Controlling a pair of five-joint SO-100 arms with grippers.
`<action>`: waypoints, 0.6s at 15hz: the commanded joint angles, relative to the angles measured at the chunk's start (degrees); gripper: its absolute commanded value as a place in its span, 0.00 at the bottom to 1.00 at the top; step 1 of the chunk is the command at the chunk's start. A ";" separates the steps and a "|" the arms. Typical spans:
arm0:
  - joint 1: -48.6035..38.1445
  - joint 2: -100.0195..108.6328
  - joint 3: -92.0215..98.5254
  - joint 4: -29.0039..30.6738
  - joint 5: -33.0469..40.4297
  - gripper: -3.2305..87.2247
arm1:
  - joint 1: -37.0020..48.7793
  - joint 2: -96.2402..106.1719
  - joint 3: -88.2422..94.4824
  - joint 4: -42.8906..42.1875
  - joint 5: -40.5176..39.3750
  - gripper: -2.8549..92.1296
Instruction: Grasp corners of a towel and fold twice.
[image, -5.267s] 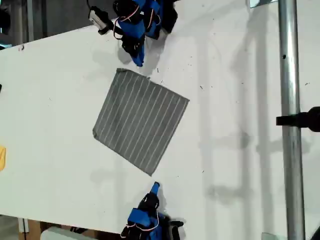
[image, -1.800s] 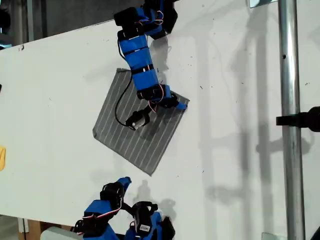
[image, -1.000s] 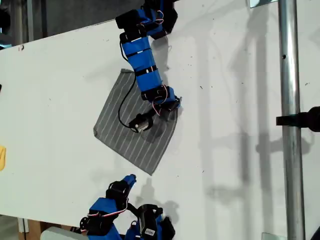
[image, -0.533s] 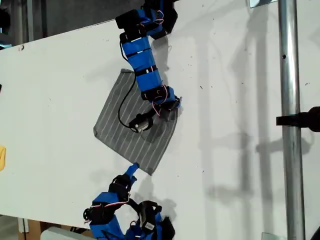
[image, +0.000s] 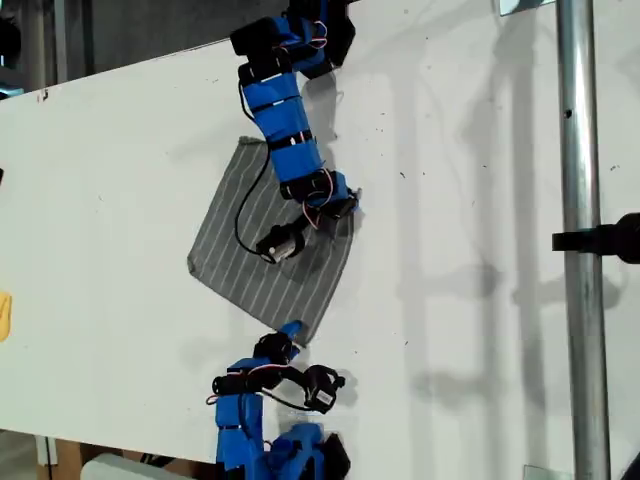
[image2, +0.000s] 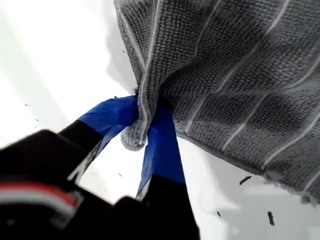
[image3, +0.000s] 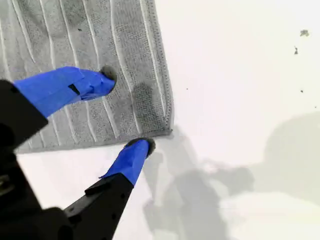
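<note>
- Exterior view: the towel (image: 265, 250) lies flat on the white table (image: 480, 300), centre-left of the frame, turned like a diamond with one diagonal running from upper left to lower right. My first gripper (image: 345, 203) reaches down from the frame's top to the diamond's right-hand corner; my second gripper (image: 292, 330) comes up from the bottom edge to the lowest corner (image: 303, 343). Each arm is nearest its own corner.
- First wrist view: my first gripper (image2: 142, 125) is pinched on a bunched corner of the towel (image2: 240, 70), cloth gathered between the blue fingers (image2: 162, 140) and lifted off the table.
- Second wrist view: my second gripper (image3: 127, 112) is spread, one finger resting on the cloth, the other on bare table just outside the hem; the corner (image3: 167, 131) sits between them, ungrasped. I judge closing here comes next.
</note>
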 joint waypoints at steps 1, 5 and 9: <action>-0.70 -5.89 -2.46 -1.76 -1.85 0.28 | -1.23 5.45 -2.64 -0.26 -0.62 0.03; 0.79 -9.84 -3.34 -5.10 -5.01 0.19 | -1.41 6.59 -2.64 0.26 -0.44 0.03; 3.43 -9.76 -4.31 -6.59 -7.12 0.00 | -1.32 6.77 -2.64 0.26 -0.35 0.03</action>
